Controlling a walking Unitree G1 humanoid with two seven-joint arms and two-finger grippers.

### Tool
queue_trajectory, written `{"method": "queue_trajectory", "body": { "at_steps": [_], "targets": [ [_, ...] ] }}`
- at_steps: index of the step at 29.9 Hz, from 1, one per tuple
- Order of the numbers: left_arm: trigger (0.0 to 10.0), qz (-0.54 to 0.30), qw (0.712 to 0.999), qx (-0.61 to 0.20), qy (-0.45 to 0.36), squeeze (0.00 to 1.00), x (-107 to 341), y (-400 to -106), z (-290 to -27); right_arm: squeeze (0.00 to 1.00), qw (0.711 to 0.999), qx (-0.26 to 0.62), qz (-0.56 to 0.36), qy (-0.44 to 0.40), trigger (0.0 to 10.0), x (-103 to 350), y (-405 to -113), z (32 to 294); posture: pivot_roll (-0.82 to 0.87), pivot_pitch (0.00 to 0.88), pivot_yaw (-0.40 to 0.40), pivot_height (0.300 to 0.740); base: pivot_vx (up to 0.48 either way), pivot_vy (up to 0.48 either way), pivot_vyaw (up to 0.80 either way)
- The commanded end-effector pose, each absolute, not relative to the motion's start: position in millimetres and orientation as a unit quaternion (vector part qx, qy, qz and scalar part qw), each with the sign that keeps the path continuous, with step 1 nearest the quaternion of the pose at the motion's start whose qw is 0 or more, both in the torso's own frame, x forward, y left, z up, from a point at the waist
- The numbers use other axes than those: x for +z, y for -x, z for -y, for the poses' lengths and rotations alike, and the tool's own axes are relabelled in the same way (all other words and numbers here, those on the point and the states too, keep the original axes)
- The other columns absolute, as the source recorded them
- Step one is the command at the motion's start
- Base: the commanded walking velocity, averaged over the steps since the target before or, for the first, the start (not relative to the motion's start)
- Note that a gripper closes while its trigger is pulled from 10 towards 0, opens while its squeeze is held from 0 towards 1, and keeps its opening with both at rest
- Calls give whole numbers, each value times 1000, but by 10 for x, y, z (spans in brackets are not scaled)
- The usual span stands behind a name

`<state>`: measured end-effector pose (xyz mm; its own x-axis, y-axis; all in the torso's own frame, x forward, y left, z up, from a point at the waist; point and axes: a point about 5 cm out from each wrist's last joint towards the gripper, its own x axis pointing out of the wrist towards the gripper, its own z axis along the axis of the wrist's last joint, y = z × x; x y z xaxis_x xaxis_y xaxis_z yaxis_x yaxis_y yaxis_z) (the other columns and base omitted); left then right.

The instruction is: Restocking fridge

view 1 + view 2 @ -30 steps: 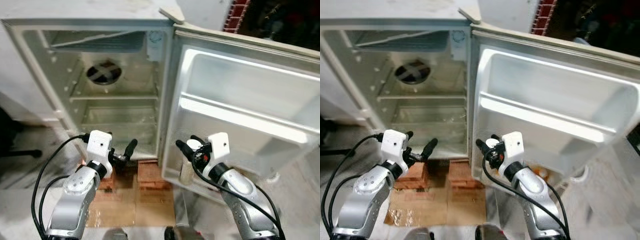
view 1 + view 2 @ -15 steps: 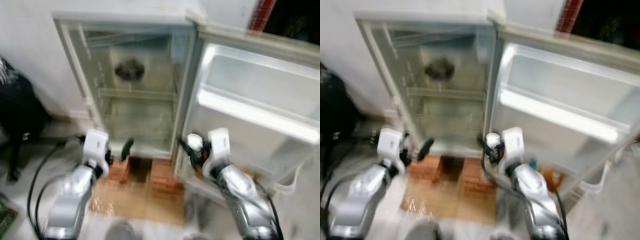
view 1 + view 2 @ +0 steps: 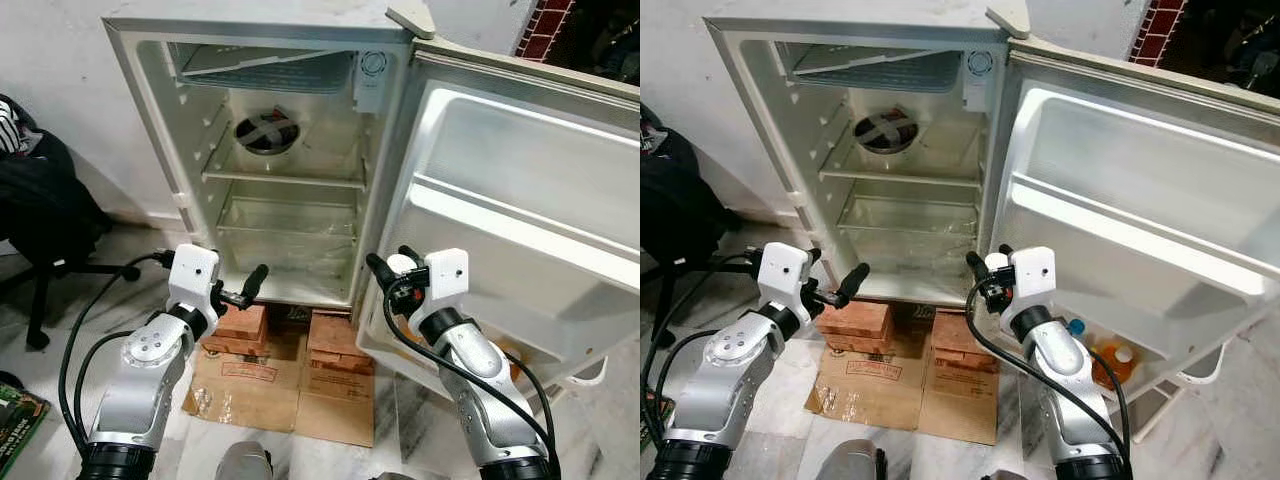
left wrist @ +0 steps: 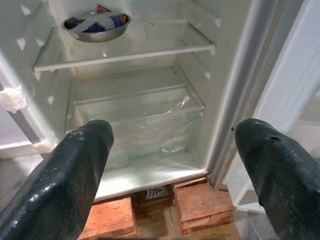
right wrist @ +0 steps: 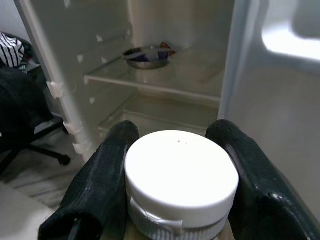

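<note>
The white fridge stands open, its door swung out to the right. On its upper shelf sits a metal bowl with tape across the top. My left gripper hovers open and empty, low in front of the fridge's bottom compartment; the left wrist view looks between its fingers into the shelves. My right gripper is shut on a white-capped bottle and is held near the lower inner edge of the door.
The fridge rests on stacks of red bricks over flattened cardboard. Orange bottles stand in the door's bottom shelf. At the left stands a black office chair with clothes on it.
The whole picture has shifted and sharpened as the camera moved back and left. Both arms keep the same pose, and the right gripper still holds the bottle.
</note>
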<state>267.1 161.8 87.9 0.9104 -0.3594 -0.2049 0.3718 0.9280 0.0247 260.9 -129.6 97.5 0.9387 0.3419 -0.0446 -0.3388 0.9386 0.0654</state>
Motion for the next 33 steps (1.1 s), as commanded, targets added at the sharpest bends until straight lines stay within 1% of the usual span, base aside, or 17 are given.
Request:
{"method": "queue_trajectory", "body": {
  "at_steps": [1,5,13,16,17,18,23,33],
  "targets": [
    [10000,-100,977,-185,-38,0,870,-2682,-1620,0,984,174,-10,-24,10000,1037,-2641,1307,82,0,7,740,0,0,0],
    [10000,-99,978,-182,-38,0,862,-2688,-1611,0,984,174,-8,-19,10000,1049,-2666,1322,81,0,2,731,0,0,0],
    [10000,-95,980,-172,-38,0,858,-2715,-1606,0,983,183,-3,-14,10000,1059,-2679,1314,84,0,-8,686,0,0,0],
    [10000,-94,980,-169,-39,0,857,-2716,-1602,0,982,186,-2,-12,10000,1060,-2683,1304,84,0,-9,666,0,0,0],
    [10000,-93,981,-168,-40,0,852,-2719,-1595,0,981,192,-3,-9,10000,1053,-2682,1291,80,0,-7,651,0,0,0],
    [10000,-93,981,-168,-40,0,852,-2719,-1595,0,981,192,-3,-9,10000,1053,-2682,1291,80,0,-7,651,0,0,0],
    [10000,-92,982,-159,-42,0,841,-2733,-1595,0,978,207,-3,-5,10000,1056,-2674,1275,75,0,-8,612,0,0,0],
    [10000,-94,987,-124,-43,0,819,-2783,-1637,0,977,215,3,7,10000,1088,-2715,1258,67,0,-4,612,0,0,0]
  ]
}}
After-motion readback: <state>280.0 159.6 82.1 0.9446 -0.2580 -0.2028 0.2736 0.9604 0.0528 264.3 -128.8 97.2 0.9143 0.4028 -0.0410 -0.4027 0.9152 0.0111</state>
